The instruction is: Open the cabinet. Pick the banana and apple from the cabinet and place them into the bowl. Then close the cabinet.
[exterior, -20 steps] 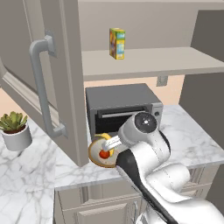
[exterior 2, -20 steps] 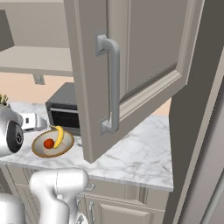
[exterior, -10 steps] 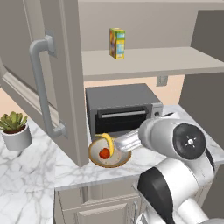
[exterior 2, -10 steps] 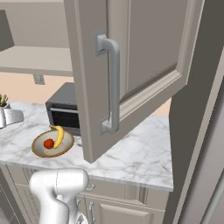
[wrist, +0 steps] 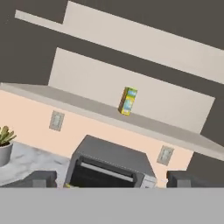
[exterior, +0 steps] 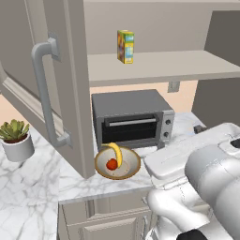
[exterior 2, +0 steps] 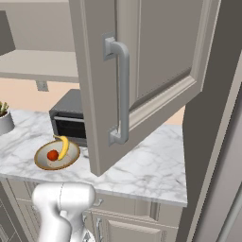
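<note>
**A:** Where do the fruits sit, taking the toaster oven (exterior: 132, 117) as the landmark?

**B:** Both lie in the bowl (exterior: 117, 163), which stands on the marble counter (exterior 2: 142, 170) just in front of the oven's lower left corner. The banana (exterior: 115, 153) curves along the side of the bowl nearer the oven, and the apple (exterior: 111, 164) rests against it on the side away from the oven. That reads as the placing half of the job done.

**A:** And the cabinet (exterior: 154, 65)?

**B:** Open, directly above the oven. Its left door (exterior: 56, 89) swings out to the left of the oven, bar handle (exterior: 43, 93) facing us; the right door (exterior 2: 142, 71) hangs out over the counter to the oven's right. I judge they stand wide because fruit had to come off the shelf. On that shelf, above the oven, only a yellow carton (exterior: 125, 46) stands upright, and it is no part of the task.

**A:** What is the gripper (wrist: 111, 178) doing?

**B:** Its fingertips (wrist: 41, 178) stand spread wide apart with nothing between them, looking at the oven and the shelf above it. Empty and spread suits what remains: pushing a door, not pinching anything.

**A:** Anything else near?

**B:** A potted plant (exterior: 17, 139) well to the left of the oven, beyond the left door, clear of the door's swing as far as I can judge.
</note>
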{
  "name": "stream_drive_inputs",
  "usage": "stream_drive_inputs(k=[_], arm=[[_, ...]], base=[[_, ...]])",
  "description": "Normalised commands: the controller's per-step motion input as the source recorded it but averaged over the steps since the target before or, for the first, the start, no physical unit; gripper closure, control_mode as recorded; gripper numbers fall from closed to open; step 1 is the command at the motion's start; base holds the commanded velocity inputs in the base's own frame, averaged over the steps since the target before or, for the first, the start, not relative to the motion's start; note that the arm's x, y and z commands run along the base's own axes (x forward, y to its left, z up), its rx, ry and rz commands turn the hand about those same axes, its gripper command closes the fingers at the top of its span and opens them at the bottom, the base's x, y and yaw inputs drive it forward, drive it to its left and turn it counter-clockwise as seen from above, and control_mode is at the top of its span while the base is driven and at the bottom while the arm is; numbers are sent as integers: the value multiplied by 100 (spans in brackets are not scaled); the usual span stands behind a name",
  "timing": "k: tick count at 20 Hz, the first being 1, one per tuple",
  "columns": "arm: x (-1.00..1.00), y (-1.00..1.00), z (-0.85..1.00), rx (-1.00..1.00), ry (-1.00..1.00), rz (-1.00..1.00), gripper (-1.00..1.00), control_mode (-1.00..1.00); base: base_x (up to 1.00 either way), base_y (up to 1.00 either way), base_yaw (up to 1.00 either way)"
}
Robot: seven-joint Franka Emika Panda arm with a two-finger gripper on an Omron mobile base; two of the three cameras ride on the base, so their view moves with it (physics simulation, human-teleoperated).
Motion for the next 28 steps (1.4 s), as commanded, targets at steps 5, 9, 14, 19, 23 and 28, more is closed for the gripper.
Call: stream_drive_inputs(k=[5, 9, 14, 19, 23, 28], arm=[[-93, 7, 41, 0, -40, 1, -100, -100], [-72, 32, 30, 0, -33, 1, -100, -100], [-17, 53, 5, 1, -25, 0, -100, -100], [29, 70, -7, 1, -23, 0, -100, -100], [73, 51, -34, 0, -10, -4, -100, -100], [57, 10, -24, 0, -15, -30, -100, -100]], base=[[0, 0, 0], [0, 0, 0], [0, 0, 0], [0, 0, 0], [0, 0, 0], [0, 0, 0]])
